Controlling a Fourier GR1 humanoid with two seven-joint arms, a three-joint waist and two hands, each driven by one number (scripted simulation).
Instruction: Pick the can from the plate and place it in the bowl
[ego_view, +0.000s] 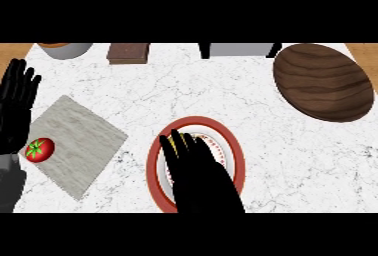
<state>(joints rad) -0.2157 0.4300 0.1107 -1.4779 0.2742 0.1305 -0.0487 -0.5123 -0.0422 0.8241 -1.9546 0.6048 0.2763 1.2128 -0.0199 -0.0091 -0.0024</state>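
Tomato (39, 149), red with green stalk, lies on grey stone board (74, 142), just below the left hand (18, 100). White marbled desk (214, 90) carries all. Far edge, up-left of the right hand (199, 175): grey pot (65, 49), brown block (128, 53). Grey box (238, 49) straight beyond it.

A white, grey-veined marble counter top (221, 90) fills the view under even light; strips of light brown wooden surface (15, 50) show beyond its far corners.
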